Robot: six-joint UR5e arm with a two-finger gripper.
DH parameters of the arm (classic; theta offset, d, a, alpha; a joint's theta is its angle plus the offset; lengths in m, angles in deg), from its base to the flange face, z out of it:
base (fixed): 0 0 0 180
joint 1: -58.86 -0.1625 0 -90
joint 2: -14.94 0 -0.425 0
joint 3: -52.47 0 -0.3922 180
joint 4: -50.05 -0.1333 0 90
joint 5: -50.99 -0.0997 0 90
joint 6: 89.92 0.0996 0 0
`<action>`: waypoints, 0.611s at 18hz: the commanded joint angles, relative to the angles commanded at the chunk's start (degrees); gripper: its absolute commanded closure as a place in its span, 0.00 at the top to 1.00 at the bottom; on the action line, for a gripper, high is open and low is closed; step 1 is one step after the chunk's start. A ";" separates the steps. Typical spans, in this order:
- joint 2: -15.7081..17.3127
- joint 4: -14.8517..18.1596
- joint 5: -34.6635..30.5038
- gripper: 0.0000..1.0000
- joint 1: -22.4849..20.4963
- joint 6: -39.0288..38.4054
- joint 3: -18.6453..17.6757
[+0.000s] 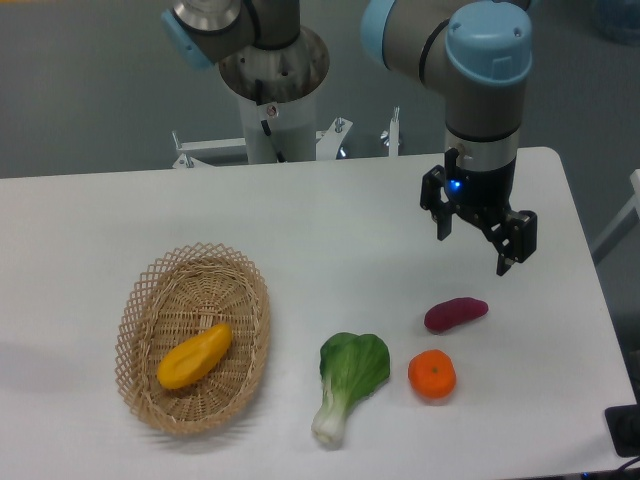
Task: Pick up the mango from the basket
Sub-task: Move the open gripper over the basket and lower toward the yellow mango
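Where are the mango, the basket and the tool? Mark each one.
mango (194,357), fixed camera view, middle of the yellow fruit.
basket (252,290), fixed camera view, right side of the woven rim.
tool (473,252), fixed camera view, the gap midway between its two fingertips, above the table.

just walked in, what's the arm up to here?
Nothing is grasped yet. The end effector hangs open over the right side of the table, above the sweet potato. The mango lies untouched in the basket at the far left. A tangerine and a bok choy sit on the table between them, so the arm has to cross to the left to get to the mango.
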 joint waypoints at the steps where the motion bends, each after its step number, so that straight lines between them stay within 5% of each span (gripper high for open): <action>1: 0.00 -0.09 -0.09 1.00 0.09 0.00 -0.17; 7: 0.00 -0.53 0.61 1.00 1.14 -0.87 -2.37; 11: -0.44 -9.55 2.81 1.00 4.47 -15.08 -6.85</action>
